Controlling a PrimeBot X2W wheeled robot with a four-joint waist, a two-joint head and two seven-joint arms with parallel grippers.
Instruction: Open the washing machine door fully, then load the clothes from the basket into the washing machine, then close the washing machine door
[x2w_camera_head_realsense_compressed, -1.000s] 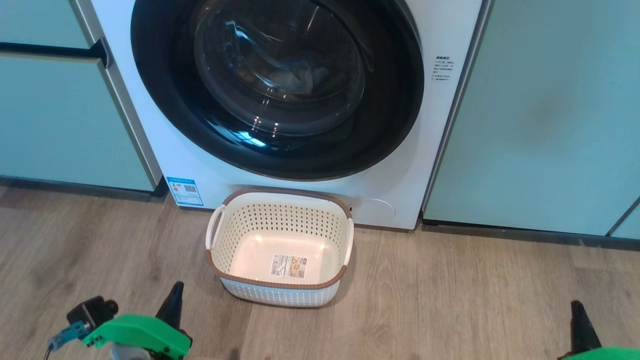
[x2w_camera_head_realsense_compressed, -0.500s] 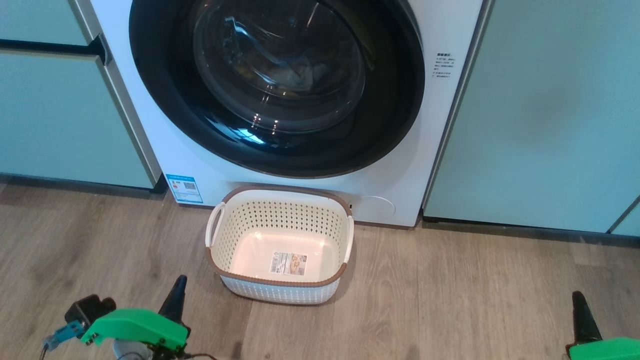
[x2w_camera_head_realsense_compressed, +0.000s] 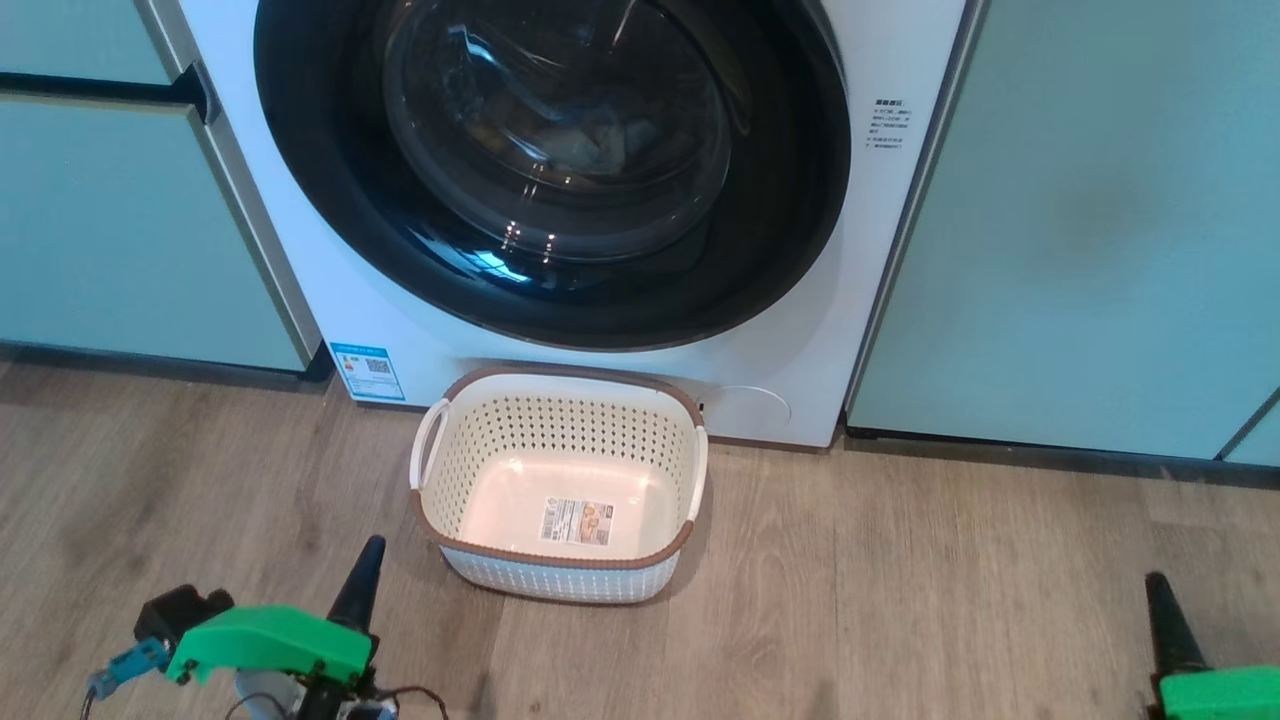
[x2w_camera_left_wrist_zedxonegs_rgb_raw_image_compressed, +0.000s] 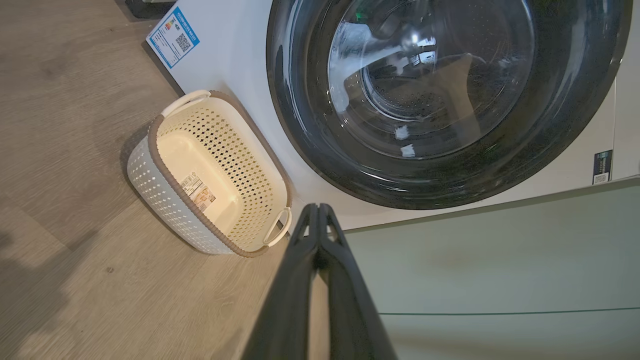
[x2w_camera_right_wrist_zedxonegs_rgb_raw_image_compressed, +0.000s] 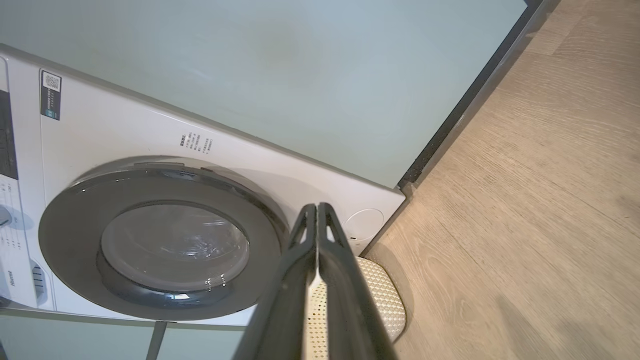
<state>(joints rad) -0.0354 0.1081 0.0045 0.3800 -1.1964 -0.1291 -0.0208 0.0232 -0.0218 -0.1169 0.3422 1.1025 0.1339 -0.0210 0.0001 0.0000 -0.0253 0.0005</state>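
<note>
Both hands are clenched shut, fingers pressed together with nothing between them. The left hand (x2w_camera_head_realsense_compressed: 368, 555) sits low on the left over the wooden floor (x2w_camera_head_realsense_compressed: 900, 600), just beside the basket's near left corner but not touching it. The right hand (x2w_camera_head_realsense_compressed: 1160, 590) is low on the right, well apart from everything.

The basket (x2w_camera_head_realsense_compressed: 560, 560) stands upright on the floor, right up against the front of the washing machine (x2w_camera_head_realsense_compressed: 420, 350), the label showing on its bare base. Above it, the washing machine door (x2w_camera_head_realsense_compressed: 780, 250) is shut flat against the front. Through the glass there's a pale lump in the drum, pretty sure that's the clothes (x2w_camera_head_realsense_compressed: 600, 145), too murky for detail. There's a blue sticker (x2w_camera_head_realsense_compressed: 362, 372) low on the machine's left and teal cabinets (x2w_camera_head_realsense_compressed: 1080, 220) on both sides.
</note>
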